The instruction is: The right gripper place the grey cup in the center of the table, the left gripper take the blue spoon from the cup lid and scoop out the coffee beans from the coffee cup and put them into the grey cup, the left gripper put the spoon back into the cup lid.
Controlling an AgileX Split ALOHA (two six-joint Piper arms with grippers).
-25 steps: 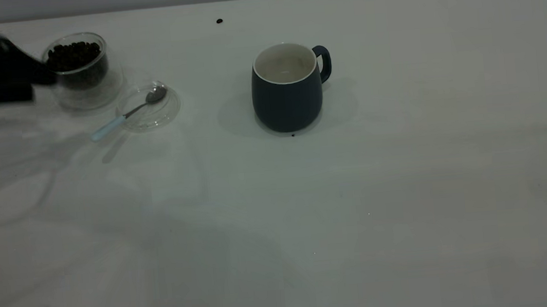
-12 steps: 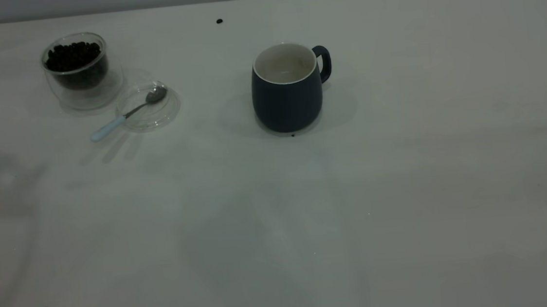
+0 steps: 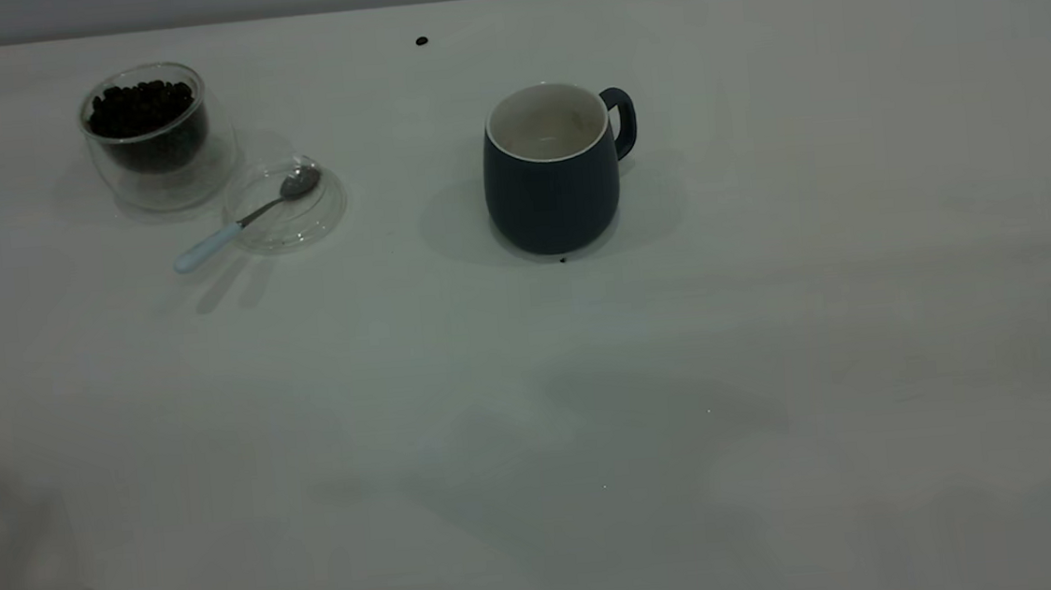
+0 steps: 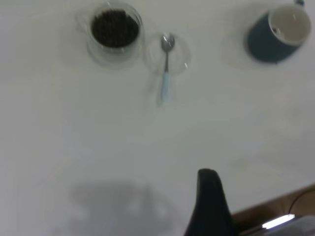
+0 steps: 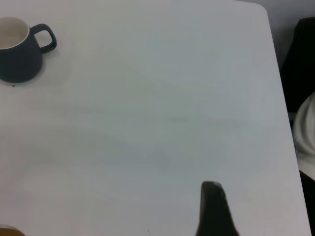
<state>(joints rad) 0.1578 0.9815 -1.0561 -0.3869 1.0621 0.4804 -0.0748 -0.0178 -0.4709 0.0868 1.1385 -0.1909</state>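
You see the grey cup upright near the middle of the table. The blue spoon lies with its bowl in the cup lid, just beside the coffee cup holding coffee beans. Each wrist view shows one finger only; I cannot tell the jaws' state.

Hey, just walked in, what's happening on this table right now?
Nothing is being handled. The grey cup stands mid-table. The blue spoon lies with its bowl on the cup lid, beside the coffee cup full of coffee beans. Both arms are off the exterior view, away from everything.
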